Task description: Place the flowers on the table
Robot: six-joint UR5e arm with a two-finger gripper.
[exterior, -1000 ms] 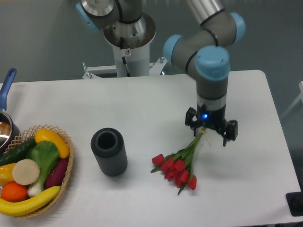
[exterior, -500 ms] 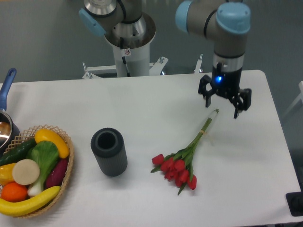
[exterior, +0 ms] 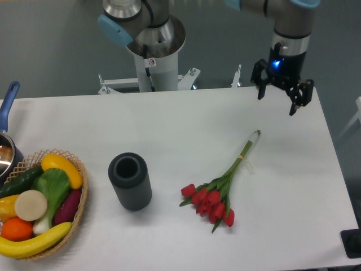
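Risen clear, the end effector point(exterior: 282, 92) hangs wide open above flowers point(exterior: 217, 187) lying on the white table point(exterior: 169, 124).

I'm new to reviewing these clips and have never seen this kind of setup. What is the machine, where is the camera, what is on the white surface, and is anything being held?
One fixed camera looks down from the front. The grey and blue jointed robot arm ends in a black two-finger claw, open, empty, raised above the table's far right edge. On the large white table lie the bunch of red tulips with green stems, a dark grey ribbed cylinder vase standing upright, and a wicker basket of vegetables and fruit. A blue-handled pot sits at the left edge.
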